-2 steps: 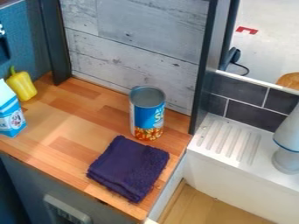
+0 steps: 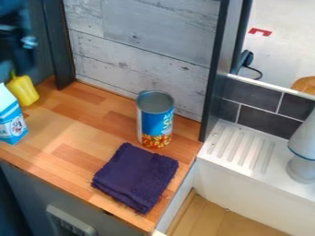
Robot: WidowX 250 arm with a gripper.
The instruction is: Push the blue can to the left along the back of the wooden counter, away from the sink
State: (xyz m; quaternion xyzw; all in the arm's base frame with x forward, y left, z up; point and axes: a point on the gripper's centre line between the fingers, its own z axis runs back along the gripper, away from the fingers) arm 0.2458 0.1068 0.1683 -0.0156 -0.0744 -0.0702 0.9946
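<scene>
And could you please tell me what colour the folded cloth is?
Dark purple; the cloth shows best in the camera view.

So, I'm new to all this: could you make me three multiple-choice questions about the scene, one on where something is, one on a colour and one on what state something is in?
1. Where is the can?
A) Between the cloth and the plank wall
B) On top of the cloth
C) Inside a drawer

2. What is the main colour of the pepper?
A) Red
B) Purple
C) Yellow

3. How is the cloth arranged?
A) Rolled into a tube
B) Folded into a squarish pad
C) Hanging from a hook

Answers:
1: A, the can stands behind the cloth, on the side toward the planks.
2: C, its body is plainly yellow.
3: B, it lies flat with stacked layers along its edge.
</scene>
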